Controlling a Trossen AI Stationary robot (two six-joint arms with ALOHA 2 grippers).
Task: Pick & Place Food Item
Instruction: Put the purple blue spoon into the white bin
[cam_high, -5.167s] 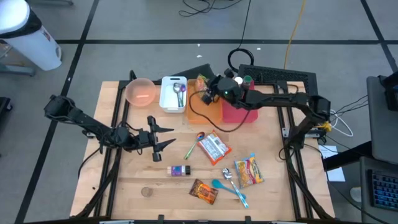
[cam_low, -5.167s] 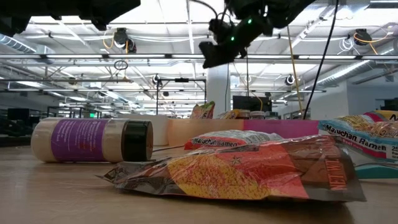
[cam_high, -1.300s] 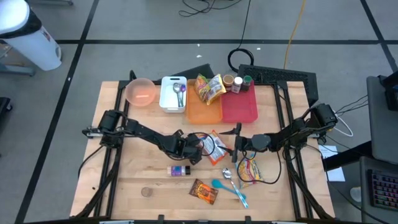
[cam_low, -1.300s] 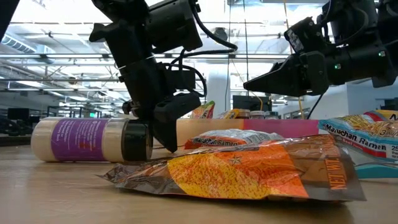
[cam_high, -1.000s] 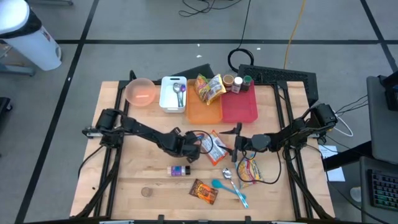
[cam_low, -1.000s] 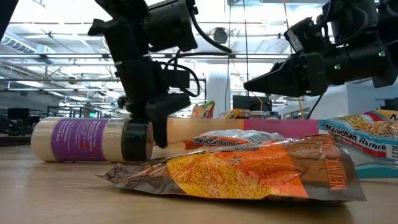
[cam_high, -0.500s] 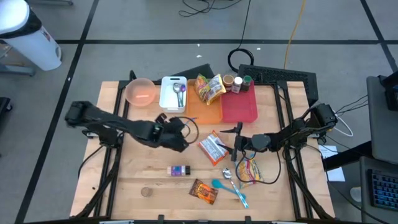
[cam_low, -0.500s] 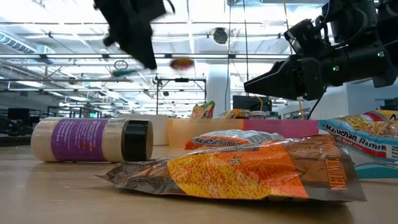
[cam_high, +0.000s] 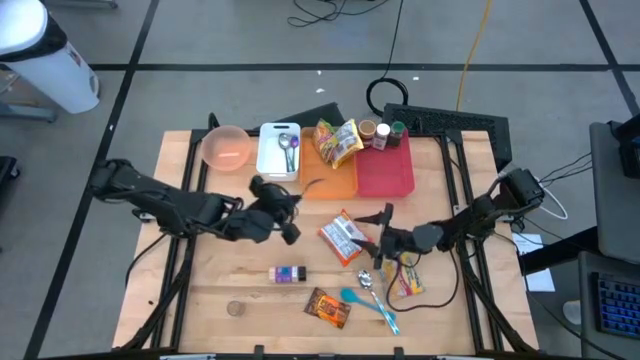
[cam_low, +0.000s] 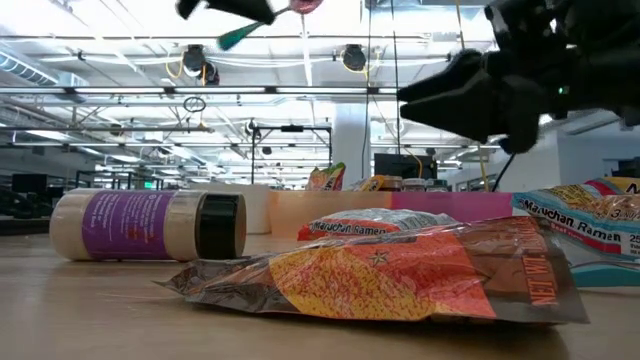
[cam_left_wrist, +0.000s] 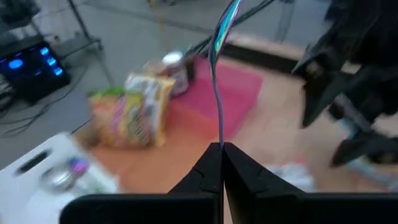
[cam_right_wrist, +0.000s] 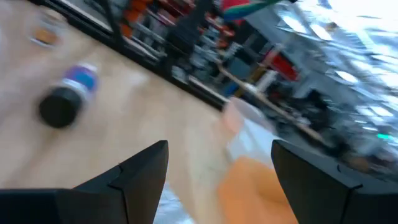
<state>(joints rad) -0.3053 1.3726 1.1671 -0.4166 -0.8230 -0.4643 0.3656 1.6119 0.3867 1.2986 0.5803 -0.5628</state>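
The left gripper hangs above the surface near the orange tray, its fingers pressed together on a spoon with a coloured handle. The hold is only at the spoon's end, so it can swing or slip out before the tray. The right gripper waits, fingers spread, by the ramen pack. Only the left wrist view shows the pinch; the high view shows the place.

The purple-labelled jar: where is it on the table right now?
In the high view the purple-labelled jar lies on its side on the table's near half, left of centre, with the left gripper well behind it and the orange snack packet just right of it.
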